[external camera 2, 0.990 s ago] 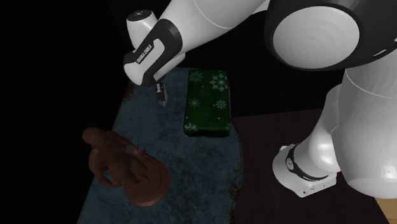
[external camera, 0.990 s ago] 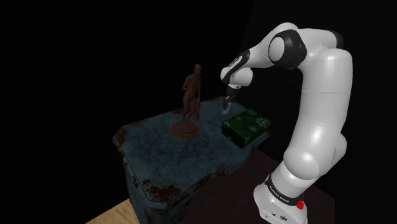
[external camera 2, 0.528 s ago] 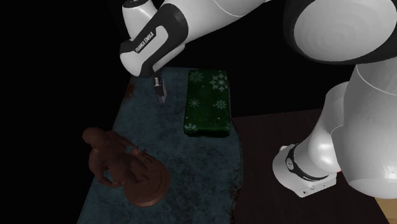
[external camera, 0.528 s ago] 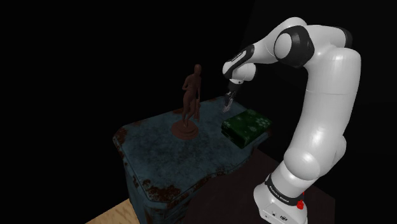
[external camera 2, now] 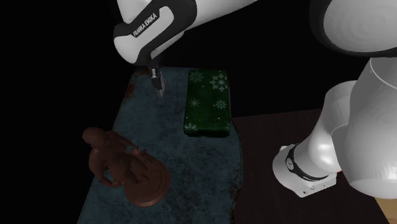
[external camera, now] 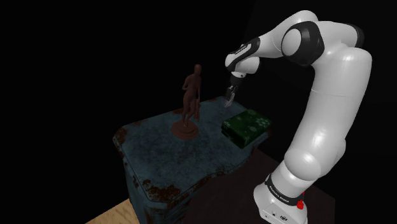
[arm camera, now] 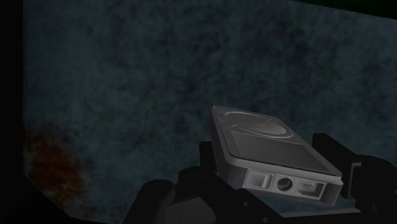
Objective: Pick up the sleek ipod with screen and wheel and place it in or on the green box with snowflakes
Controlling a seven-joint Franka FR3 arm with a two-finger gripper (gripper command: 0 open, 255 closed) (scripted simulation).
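A grey ipod (arm camera: 267,153) with a screen and wheel sits clasped between my black fingers (arm camera: 210,168) in the wrist view, above the blue-grey tabletop. In the shoulder view my gripper (external camera: 229,100) hangs in the air over the table's far part, between the statue and the green box with snowflakes (external camera: 246,125). The second exterior view has my gripper (external camera 2: 156,85) held above the table just to the left of the green box (external camera 2: 207,102); the ipod shows there as a pale sliver at the fingertips.
A brown statue of a standing figure on a round base (external camera: 188,103) rises near the table's middle, also (external camera 2: 121,165). The worn blue-grey table (external camera: 172,159) has rust patches along its edges. Black area lies beyond it. My stand (external camera: 280,197) sits at lower right.
My gripper has risen with the ipod held in it, lifting away from the tabletop. The arm's upper joints have swung up and toward the shoulder view's right.
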